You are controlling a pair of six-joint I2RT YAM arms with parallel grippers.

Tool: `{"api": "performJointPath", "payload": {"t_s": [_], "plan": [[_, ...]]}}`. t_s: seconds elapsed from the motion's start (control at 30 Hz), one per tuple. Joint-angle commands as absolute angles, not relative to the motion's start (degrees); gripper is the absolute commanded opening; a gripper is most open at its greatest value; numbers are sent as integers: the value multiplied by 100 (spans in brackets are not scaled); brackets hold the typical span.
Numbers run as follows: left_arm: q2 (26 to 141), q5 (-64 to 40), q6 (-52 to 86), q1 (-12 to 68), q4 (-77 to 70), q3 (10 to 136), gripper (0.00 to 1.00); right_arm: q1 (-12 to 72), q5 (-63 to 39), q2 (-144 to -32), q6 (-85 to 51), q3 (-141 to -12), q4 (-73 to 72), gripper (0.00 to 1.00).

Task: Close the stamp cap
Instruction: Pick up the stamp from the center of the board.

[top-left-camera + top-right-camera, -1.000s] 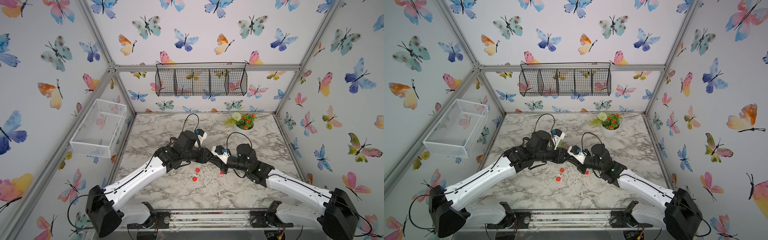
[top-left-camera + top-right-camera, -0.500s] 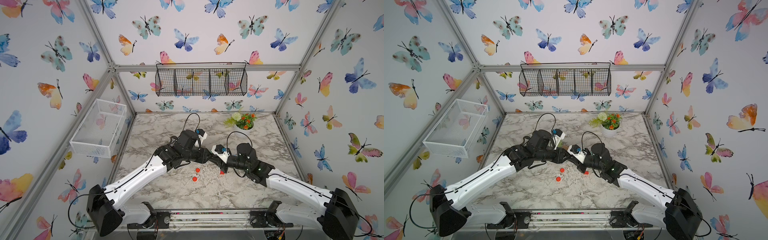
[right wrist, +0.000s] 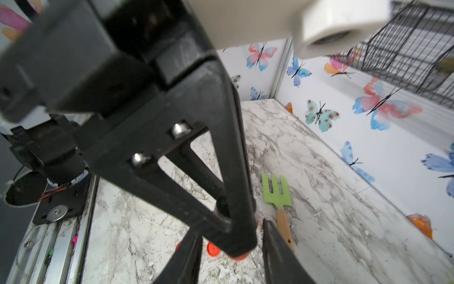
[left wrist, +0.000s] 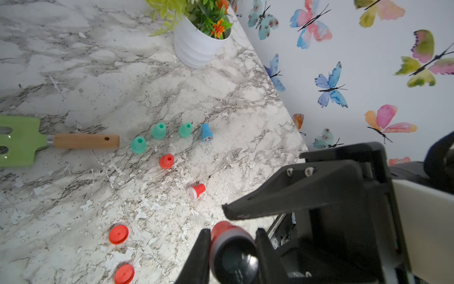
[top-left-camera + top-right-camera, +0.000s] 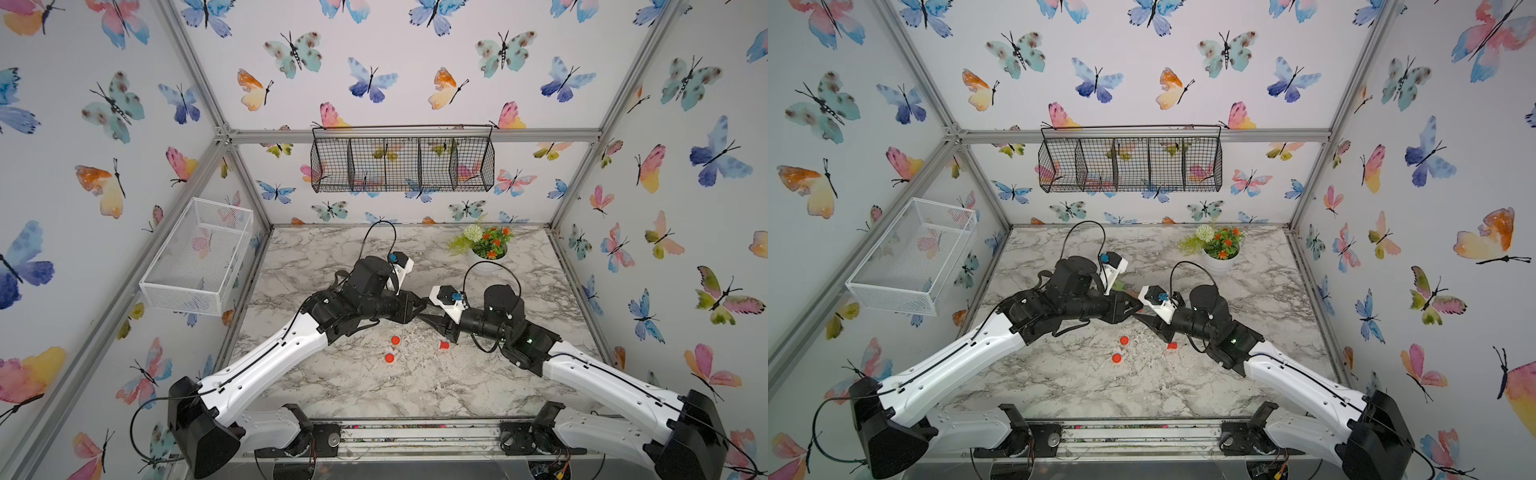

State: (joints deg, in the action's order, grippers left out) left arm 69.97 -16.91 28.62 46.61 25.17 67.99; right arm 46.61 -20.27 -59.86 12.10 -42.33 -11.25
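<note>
My left gripper (image 4: 232, 242) is shut on a red stamp (image 4: 228, 236) with a grey band and a dark end facing the wrist camera. Whether a cap sits on its far red end is hidden. In both top views the two grippers meet tip to tip above the table's middle, the left gripper (image 5: 419, 308) against the right gripper (image 5: 429, 314). My right gripper (image 3: 229, 230) is open, its jaws standing apart on either side of the left finger tip and a red rim of the stamp (image 3: 239, 257). Two loose red caps (image 4: 118, 234) (image 4: 124, 273) lie on the marble below.
A red stamp (image 4: 196, 191) lies on its side, another (image 4: 166, 161) stands upright. Three green stamps (image 4: 159, 130) stand and a blue one (image 4: 206, 132) lies on its side in a row beside a green garden fork (image 4: 86, 141). A white flower pot (image 5: 486, 259) stands at the back right.
The right gripper's jaws have spread apart from shut. The left gripper has closed a little tighter on the red stamp. Both arms have stayed almost in place.
</note>
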Motion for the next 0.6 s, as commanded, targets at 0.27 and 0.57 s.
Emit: {"api": "performJointPath", "payload": {"t_s": [0.27,0.57], "plan": [[6039,-3588,4234,4337,88,6788,21,4694,-1890,-4515,905,-3766,-3515,47],[6170,-4856,5718,4346,-1728,6932,19,4694,-2751,-4894,871,-4352,-4493,45]]}}
